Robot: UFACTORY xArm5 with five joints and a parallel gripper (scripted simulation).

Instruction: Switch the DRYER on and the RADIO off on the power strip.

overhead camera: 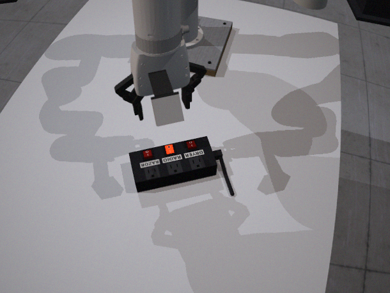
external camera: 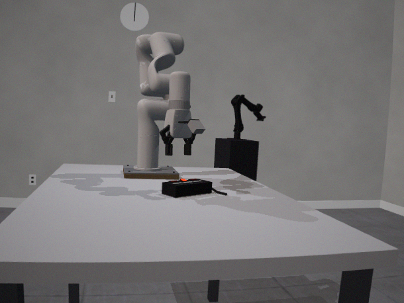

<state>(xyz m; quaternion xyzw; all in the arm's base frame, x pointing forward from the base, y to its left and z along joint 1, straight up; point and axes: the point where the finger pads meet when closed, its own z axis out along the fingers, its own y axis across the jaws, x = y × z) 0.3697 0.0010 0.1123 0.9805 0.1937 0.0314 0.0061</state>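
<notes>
Jaws spread wide, empty, hung high in upper centre, well above the power strip point(overhead camera: 172, 164). Likely opened to free one fingertip point(overhead camera: 139, 112) for pressing. Strip lay flat at frame centre on the table point(overhead camera: 64, 224), RADIO switch point(overhead camera: 169, 149) lit, DRYER switch point(overhead camera: 191, 144) and RAZOR switch point(overhead camera: 147, 154) dark.

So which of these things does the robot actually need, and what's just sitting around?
Needed: power strip; DRYER switch; RADIO switch, glowing; gripper, open and empty.
Not needed: RAZOR switch; small black arm on its pedestal; wall clock.
</notes>
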